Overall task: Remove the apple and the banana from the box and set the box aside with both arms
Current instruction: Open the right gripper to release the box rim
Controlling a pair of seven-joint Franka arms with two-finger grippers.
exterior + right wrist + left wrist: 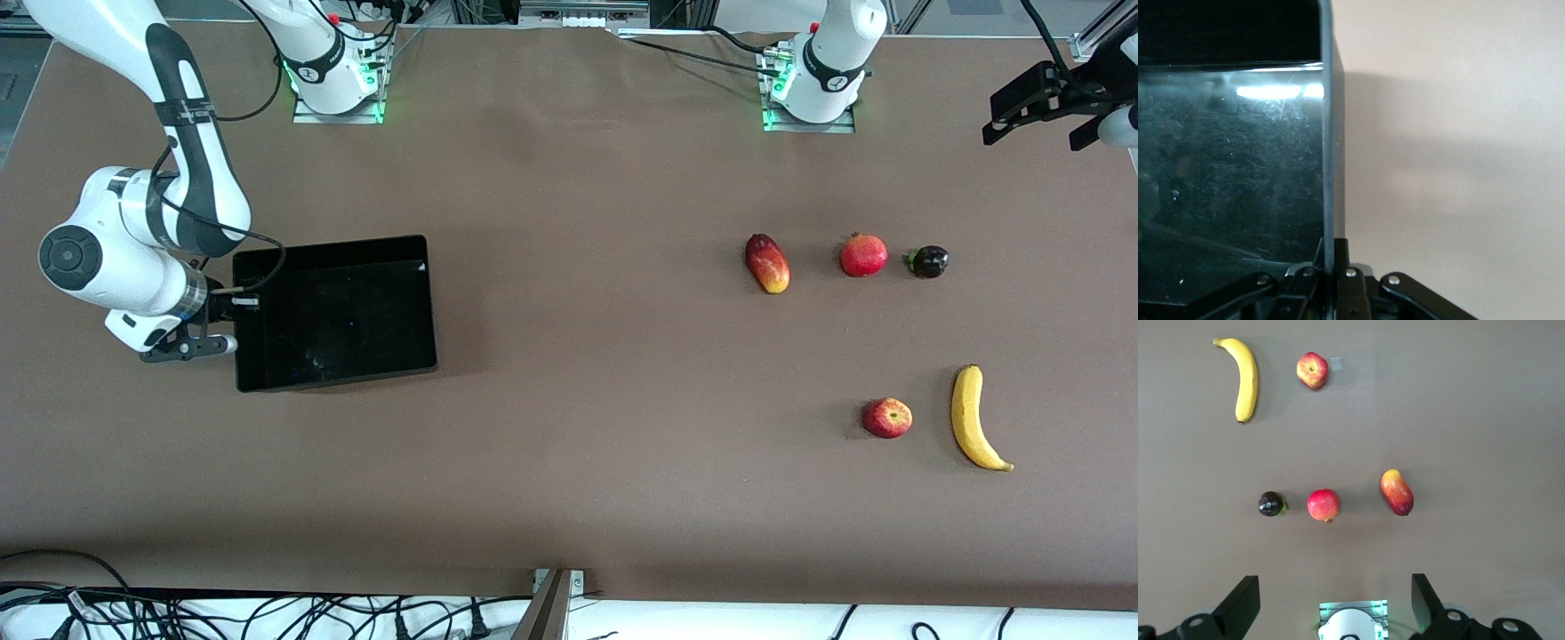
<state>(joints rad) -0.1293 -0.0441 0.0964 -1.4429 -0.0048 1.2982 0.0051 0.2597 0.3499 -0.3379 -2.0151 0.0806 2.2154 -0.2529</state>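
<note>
Right gripper [233,307] clamped on box [356,356] wall at right arm's end; left gripper [1036,111] wide apart, waiting aloft.

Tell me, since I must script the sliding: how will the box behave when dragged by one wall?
The box looks stiff and light, being empty. Gripped by the right gripper on one wall only, it may swivel. Its glossy wall could slip.

i see the brown table [569,444] carrying the box [334,311], apple [887,418], banana [972,418], mango [767,263], pomegranate [864,255] and a dark fruit [928,261].
</note>
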